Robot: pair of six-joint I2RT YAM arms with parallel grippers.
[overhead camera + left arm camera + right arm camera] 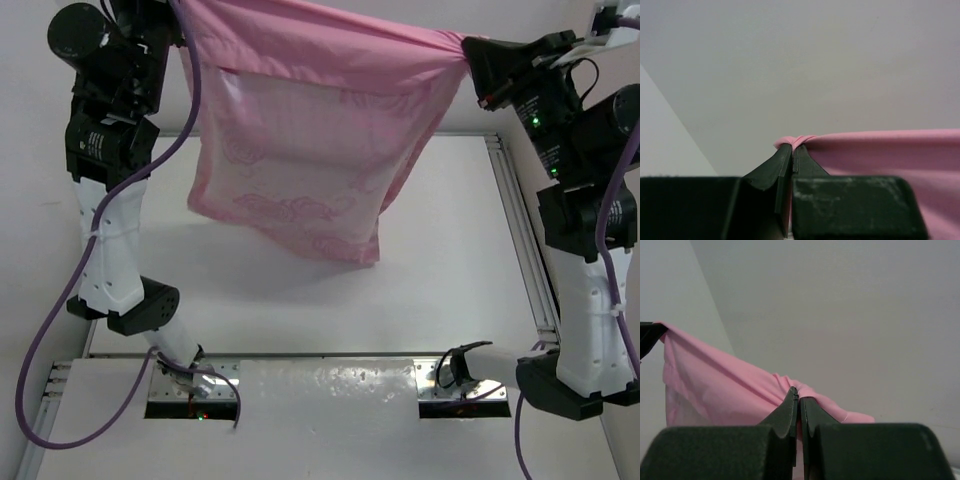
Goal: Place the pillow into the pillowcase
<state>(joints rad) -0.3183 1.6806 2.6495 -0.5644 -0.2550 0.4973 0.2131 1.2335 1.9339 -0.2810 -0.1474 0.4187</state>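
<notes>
The thin shiny pink fabric pillowcase (335, 235) with faint swirls hangs in the air over the far part of the white table (450, 300). It is stretched between the two arms by its upper edge. The left gripper (178, 28) pinches the far-left corner. In the left wrist view its fingers (782, 167) are pressed together with a small tuft of the pink cloth (880, 150) between their tips. The right gripper (468, 52) grasps the far-right corner in the same way. In the right wrist view the fabric (725, 390) is bunched at the closed tips (799, 399) and runs away to the left.

In the thin cloth a paler rectangle (300, 130) with a straight left side shows in the upper and middle part of the sack. I cannot tell whether this is a pillow already inside the case or only the cloth of the case itself. The lower edge of the case droops, with its lowest corner to the right, and it does not touch the table.

So I cannot tell whether the insertion itself is done or still to come; the step in hand looks like spreading out the case. I cannot tell which edge of the case is the open one. The next move probably needs both grips to remain firm and level, so the case settles evenly. After that, both arms should lower together to the table before either hand opens, otherwise the case may swing or slip out.
</notes>
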